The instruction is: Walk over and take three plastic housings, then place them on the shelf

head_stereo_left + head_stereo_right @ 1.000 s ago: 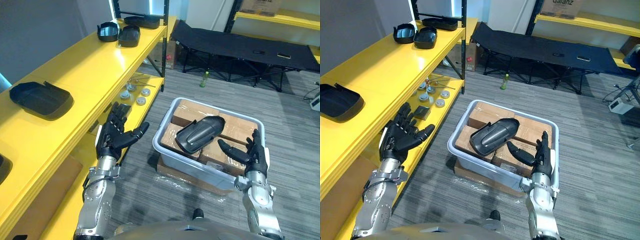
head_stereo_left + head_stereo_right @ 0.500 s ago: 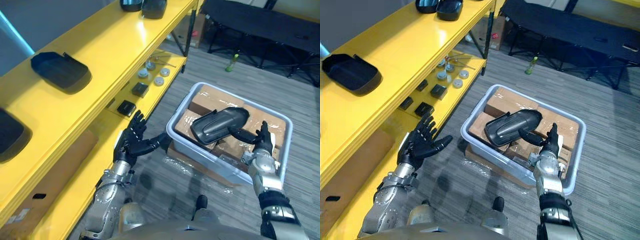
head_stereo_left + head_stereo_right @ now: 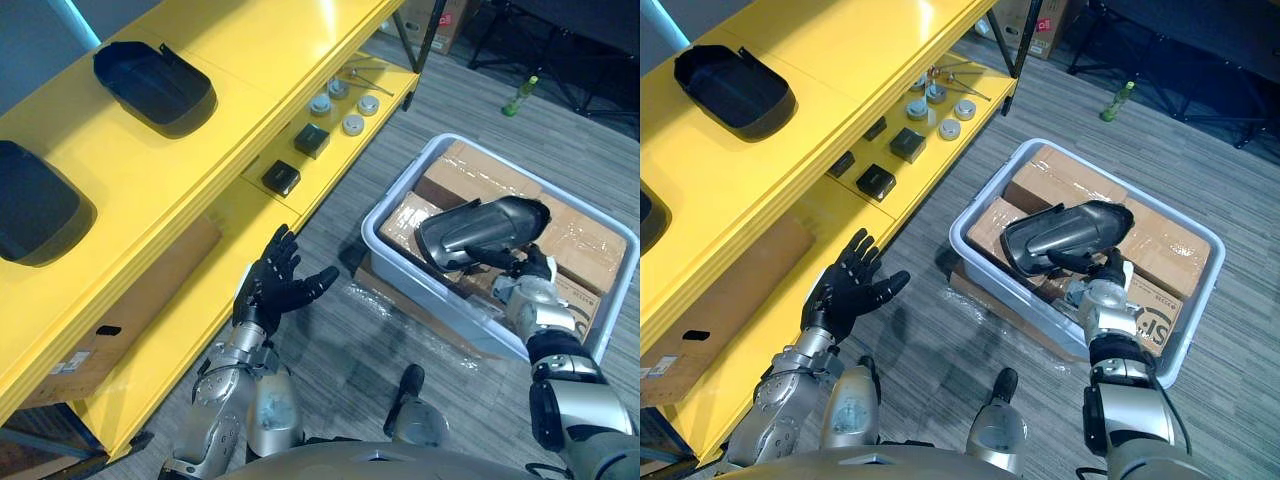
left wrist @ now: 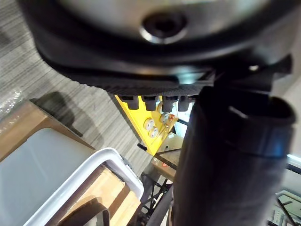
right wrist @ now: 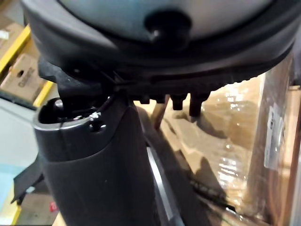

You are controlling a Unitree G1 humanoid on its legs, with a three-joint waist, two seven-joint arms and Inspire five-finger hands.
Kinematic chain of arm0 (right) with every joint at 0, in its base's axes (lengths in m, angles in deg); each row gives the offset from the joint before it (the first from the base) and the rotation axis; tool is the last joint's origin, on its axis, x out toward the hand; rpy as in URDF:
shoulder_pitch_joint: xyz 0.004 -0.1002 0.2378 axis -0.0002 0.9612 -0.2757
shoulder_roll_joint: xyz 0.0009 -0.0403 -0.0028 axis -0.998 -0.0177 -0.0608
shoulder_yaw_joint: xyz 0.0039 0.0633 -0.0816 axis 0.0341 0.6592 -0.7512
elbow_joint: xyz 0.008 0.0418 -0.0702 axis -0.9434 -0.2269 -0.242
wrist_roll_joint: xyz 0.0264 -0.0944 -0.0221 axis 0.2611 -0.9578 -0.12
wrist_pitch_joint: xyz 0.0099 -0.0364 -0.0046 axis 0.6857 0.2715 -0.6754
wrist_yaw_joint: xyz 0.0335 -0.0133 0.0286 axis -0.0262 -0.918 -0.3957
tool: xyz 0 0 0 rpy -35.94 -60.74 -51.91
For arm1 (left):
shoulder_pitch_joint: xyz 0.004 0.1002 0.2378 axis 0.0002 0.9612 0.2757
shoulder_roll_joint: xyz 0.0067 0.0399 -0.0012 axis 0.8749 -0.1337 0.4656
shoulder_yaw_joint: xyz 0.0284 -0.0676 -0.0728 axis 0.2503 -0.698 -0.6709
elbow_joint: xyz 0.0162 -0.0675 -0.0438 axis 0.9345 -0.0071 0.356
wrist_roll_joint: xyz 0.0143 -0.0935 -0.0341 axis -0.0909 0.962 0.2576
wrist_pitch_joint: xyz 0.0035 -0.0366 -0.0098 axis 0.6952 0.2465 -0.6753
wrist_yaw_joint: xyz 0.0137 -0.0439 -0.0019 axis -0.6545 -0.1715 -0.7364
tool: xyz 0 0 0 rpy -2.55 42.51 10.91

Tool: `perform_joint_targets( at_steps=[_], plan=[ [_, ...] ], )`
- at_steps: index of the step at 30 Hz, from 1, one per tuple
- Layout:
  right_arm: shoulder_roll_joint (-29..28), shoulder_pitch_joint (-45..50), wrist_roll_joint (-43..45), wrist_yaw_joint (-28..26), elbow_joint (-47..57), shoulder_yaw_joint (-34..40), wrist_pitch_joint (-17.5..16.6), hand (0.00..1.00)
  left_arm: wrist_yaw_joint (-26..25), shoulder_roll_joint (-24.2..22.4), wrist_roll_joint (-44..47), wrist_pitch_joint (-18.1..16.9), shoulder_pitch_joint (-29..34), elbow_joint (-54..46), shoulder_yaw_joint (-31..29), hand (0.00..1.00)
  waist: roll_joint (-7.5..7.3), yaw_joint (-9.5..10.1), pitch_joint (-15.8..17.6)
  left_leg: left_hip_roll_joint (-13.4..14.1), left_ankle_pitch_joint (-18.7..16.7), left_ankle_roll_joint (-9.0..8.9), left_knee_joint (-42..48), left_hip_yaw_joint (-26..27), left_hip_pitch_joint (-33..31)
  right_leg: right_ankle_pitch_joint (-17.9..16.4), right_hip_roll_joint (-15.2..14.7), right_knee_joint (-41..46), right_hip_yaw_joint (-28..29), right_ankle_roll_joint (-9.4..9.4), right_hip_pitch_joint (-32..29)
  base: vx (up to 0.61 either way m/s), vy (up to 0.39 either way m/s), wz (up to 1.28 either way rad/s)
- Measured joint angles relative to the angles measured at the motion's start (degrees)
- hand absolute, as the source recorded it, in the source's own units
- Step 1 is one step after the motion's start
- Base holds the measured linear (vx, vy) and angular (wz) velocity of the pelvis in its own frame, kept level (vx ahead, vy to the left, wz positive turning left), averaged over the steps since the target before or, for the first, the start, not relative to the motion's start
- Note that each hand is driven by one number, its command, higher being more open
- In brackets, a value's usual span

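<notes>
Left eye view, working left to right. We note a yellow shelf along the left side. Its top deck carries two black plastic shells: a near housing and a far housing, well apart from each other. On the deck below lie black blocks and round parts.

Our left hand hangs over the floor just beside the shelf. Its fingers are spread wide and straight, and it holds nothing.

Right of it, a grey bin stands on the floor, packed with cardboard boxes. A third housing lies tilted on top of those boxes.

Our right hand sits at this housing's near edge, touching it. In the right wrist view its fingers run straight over the boxes, not curled round anything.

A green bottle stands on the floor beyond the bin.
</notes>
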Motion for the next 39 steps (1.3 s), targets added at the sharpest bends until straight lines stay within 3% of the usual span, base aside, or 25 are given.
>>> perform_joint_targets(
  at_steps=[8, 14, 15, 21, 27, 33, 39],
  plan=[
    [3.1, -4.9, 2.1, 3.3, -5.8, 1.9, 2.5, 1.00, -1.2, 0.0, 2.8, -0.1, -0.3, 2.4, 2.1, 1.00, 1.29, 0.46, 1.9, -0.1, 0.3, 0.15, -0.1, -0.3, 0.1, 0.0, -0.1, 0.5, 0.0, 0.05, 0.1, 0.00, 0.002, 0.01],
    [5.6, -7.9, 3.5, 3.6, -10.0, 3.2, 4.5, 1.00, -3.1, 0.1, 4.9, -2.6, -0.5, 5.5, 3.2, 1.00, 1.75, 1.48, 2.5, -0.1, 0.5, 0.14, -0.1, -0.4, -0.1, -0.3, -0.1, 1.0, 0.0, 0.09, -0.2, 0.00, 0.000, 0.00],
    [5.7, -8.4, 3.5, 3.6, -10.5, 3.2, 4.8, 0.00, -3.2, 0.1, 5.1, -2.8, -0.5, 6.0, 3.4, 1.00, 1.78, 1.51, 2.5, -0.1, 0.5, 0.14, -0.1, -0.4, -0.1, -0.3, -0.1, 1.0, 0.0, 0.09, -0.2, 0.00, 0.000, 0.00],
    [10.0, -13.2, 3.4, 4.2, -14.3, 3.1, 7.2, 0.00, -4.4, 0.3, 5.8, -4.1, -1.8, 9.4, 4.3, 1.00, 2.26, 1.94, 4.6, -0.1, 0.7, 0.28, 0.3, -0.9, -1.9, -0.7, -0.3, 2.4, 0.0, 0.00, -2.1, -0.01, 0.004, 0.02],
    [14.9, -15.6, 3.4, 3.0, -18.6, 3.2, 8.3, 0.00, -5.3, 0.2, 7.0, -5.3, -2.7, 13.7, 4.4, 1.00, 3.77, 1.95, 5.9, -0.1, 0.7, 0.40, 2.1, -2.0, -4.6, -1.7, -0.6, 5.3, -0.1, 0.01, -4.9, -0.01, 0.010, 0.04],
    [15.6, -16.0, 3.7, 1.1, -19.3, 1.9, 8.7, 0.00, -5.4, 0.2, 7.3, -6.6, -2.8, 15.3, 4.8, 1.00, 4.43, 1.99, 6.5, -0.1, 0.5, 0.65, 3.2, -2.6, -6.2, -2.2, -0.9, 7.0, 0.0, -0.10, -6.2, -0.02, 0.007, 0.02],
    [15.6, -17.4, 3.7, 3.1, -19.3, 1.8, 8.0, 0.00, -6.4, 0.2, 7.3, -7.5, -2.7, 15.4, 4.8, 1.00, 4.74, 2.19, 6.6, -0.2, 0.2, 1.23, 4.0, -2.7, -7.7, -2.2, -1.0, 7.2, 0.1, 0.16, -7.5, -0.05, 0.011, -0.01]
  ],
)
